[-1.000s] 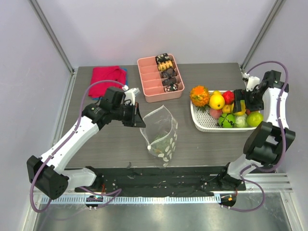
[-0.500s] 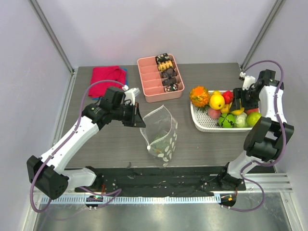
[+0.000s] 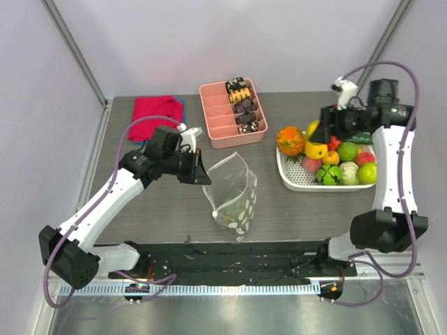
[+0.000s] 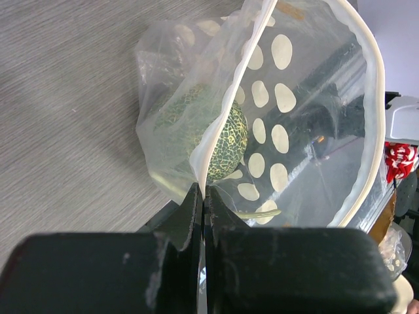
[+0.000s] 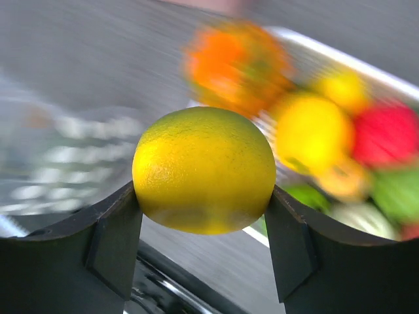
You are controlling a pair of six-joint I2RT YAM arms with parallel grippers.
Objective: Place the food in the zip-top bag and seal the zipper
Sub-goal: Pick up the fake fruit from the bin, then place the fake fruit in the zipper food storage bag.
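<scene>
The right pincer (image 5: 204,196) has left the white basket (image 3: 297,183) since a second ago. Then it sat low among the fruit at the end of the basket farthest from the zip-top bag (image 3: 234,195). Now its arm is raised and swung over the end nearest the bag, still off to the bag's right and farther back. Its fingers pinch a yellow-green fruit (image 5: 204,169), one pad against each flank, and the fruit hangs in the air, clear of the pile beneath

The left pincer (image 4: 203,203) has not budged. Its fingers are pressed together on the bag's rim, at the bag's left side, holding the mouth up and gaping. The bag rests on the table (image 3: 154,209) in the same spot as before, dotted side toward the right. A netted green fruit (image 4: 226,137) lies at the bottom of the bag. The zipper (image 4: 370,98) curves round the open mouth, its two sides well apart
</scene>
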